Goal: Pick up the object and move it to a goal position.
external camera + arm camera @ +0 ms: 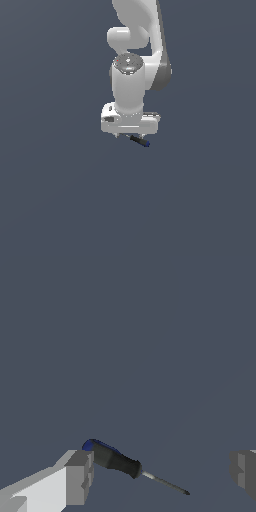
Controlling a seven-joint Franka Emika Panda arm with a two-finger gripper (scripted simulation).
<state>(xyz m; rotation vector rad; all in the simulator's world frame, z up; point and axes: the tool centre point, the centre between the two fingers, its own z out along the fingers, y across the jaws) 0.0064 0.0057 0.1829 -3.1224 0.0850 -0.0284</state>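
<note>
Black-handled, blue-capped, the rod (117,461) lies between the wide-spread fingers (80,476) of the gripper (162,472), nearer one finger. I'd centre the gripper over the thick handle before closing, not the thin shaft.

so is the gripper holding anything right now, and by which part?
Nothing is held. In the wrist view the gripper is open: the screwdriver lies between the fingers, its blue handle end by one fingertip, the other well clear of it.
</note>
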